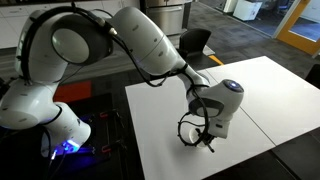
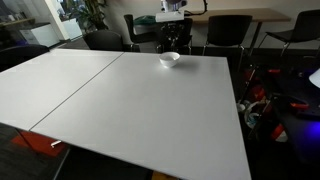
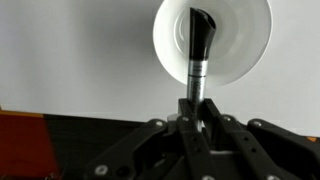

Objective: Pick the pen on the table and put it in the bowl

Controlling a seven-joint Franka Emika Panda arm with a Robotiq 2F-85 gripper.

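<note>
In the wrist view my gripper (image 3: 198, 105) is shut on the pen (image 3: 198, 50), a thin stick with a silver barrel and a black tip. The pen's tip hangs over the middle of the small white bowl (image 3: 240, 40). The bowl (image 2: 170, 59) stands near the far edge of the white table (image 2: 150, 110), and the gripper (image 2: 173, 40) is just above it. In an exterior view the gripper (image 1: 203, 133) is low over the table (image 1: 270, 90), with the bowl's rim (image 1: 186, 131) beside it. The pen is too small to see in the second exterior view.
Black chairs (image 2: 228, 30) stand beyond the table's far edge, close behind the bowl. A seam (image 2: 80, 90) divides the tabletop in two panels. The table's edge (image 3: 70, 109) runs just under the gripper in the wrist view. Cables and gear (image 2: 270, 105) lie on the floor beside the table.
</note>
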